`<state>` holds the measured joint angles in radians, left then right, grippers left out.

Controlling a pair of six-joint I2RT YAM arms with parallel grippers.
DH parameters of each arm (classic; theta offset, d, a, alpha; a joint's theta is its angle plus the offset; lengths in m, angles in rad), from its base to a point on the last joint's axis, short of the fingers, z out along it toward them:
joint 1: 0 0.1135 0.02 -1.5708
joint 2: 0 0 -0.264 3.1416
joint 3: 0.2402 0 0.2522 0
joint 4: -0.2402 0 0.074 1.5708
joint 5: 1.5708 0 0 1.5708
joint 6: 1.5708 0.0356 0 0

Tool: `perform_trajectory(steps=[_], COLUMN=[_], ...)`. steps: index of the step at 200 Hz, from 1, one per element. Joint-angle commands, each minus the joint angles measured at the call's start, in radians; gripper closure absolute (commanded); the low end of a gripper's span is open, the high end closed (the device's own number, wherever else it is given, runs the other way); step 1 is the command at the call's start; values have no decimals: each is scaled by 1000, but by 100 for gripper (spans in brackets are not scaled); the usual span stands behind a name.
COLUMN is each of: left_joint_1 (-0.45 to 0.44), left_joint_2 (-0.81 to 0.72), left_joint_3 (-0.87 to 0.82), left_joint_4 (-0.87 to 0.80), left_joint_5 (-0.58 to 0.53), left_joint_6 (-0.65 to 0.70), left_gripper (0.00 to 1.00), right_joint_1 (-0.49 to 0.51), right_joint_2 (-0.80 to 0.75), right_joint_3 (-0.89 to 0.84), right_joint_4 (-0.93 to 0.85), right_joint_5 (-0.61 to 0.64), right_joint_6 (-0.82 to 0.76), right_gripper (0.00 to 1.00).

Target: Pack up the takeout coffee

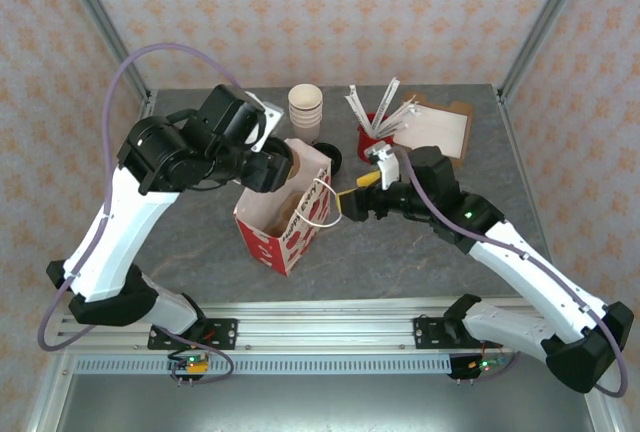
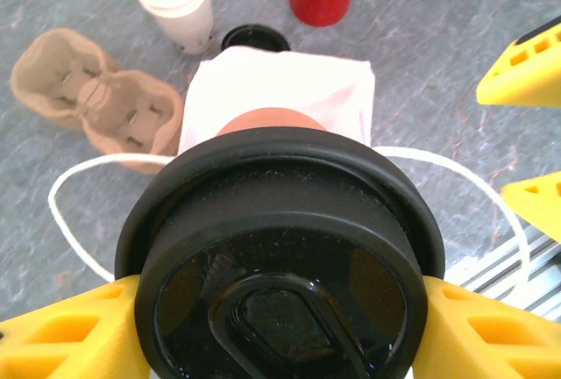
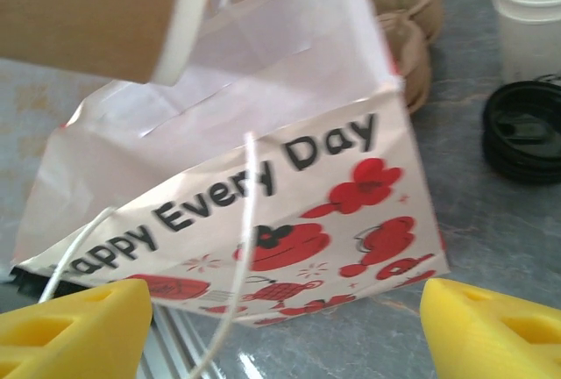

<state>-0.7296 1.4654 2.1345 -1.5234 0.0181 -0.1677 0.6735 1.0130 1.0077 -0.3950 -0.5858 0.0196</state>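
Left claw (image 2: 280, 337) is clamped on the takeout coffee, a small tan paper cup with a round black plastic lid (image 2: 280, 256). Its yellow fingers (image 2: 70, 335) squeeze in at about lid height, though I can't tell if they bite the lid rim or the cup just under it. The cup hangs right above the open mouth of the red-and-white paper bag (image 2: 280, 89); in the right wrist view its base is at the upper left of the frame, not inside yet. The right claw (image 3: 285, 331) is spread wide open near the bag's printed face, with the white string handle (image 3: 245, 221) running between its fingers, gripping nothing. My worry is that the bag isn't being held, so if the cup base clips the paper rim on the way down, the bag could fold or topple. If the grip is really on the lid, a bump might pop it off and spill. That loose handle could also snag a finger. Only writing I can read is "Happy Every Day" in black on the bag, with red cartoon doodles under it; nothing legible on the lid. Further out on the grey table (image 1: 200, 252): a stack of lidless cream cups (image 1: 306, 107), loose black lids (image 3: 526, 133), a brown pulp cup carrier (image 2: 96, 89) and a red cup of sachets (image 1: 375, 137).
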Motion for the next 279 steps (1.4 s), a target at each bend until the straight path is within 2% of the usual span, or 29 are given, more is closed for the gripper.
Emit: perform_trajectory(steps=[1,42,80,97,139,167,190,254,279], left_joint_1=[11,10,9,10,7,8,6,-7,-7], left_joint_2=[-14,8,34,48,68,77,85,95,97], left_joint_3=[-56,-98,-114,-116,-126,-161,-181,-232,-272], left_joint_4=[-77,-118,-141,-150,-157,-141,-130,-127,-106], left_joint_5=[-41,8,31,39,31,12,10,21,49], left_joint_6=[-43,-73,-86,-86,-85,-84,-85,-87,-75], left_gripper=[47,49,50,50,50,50,51,51,52], right_joint_1=[31,38,38,38,40,41,40,40,40], right_joint_2=[2,53,147,186,216,216,212,207,203], right_joint_3=[54,111,183,199,184,166,153,130,126], right_joint_4=[-12,-56,-143,-159,-105,-73,-64,-53,-53], right_joint_5=[-33,15,71,34,-49,-68,-70,-45,-26], right_joint_6=[-90,-80,72,122,192,216,224,225,218], right_gripper=[19,20,26,30,51,65,73,76,73])
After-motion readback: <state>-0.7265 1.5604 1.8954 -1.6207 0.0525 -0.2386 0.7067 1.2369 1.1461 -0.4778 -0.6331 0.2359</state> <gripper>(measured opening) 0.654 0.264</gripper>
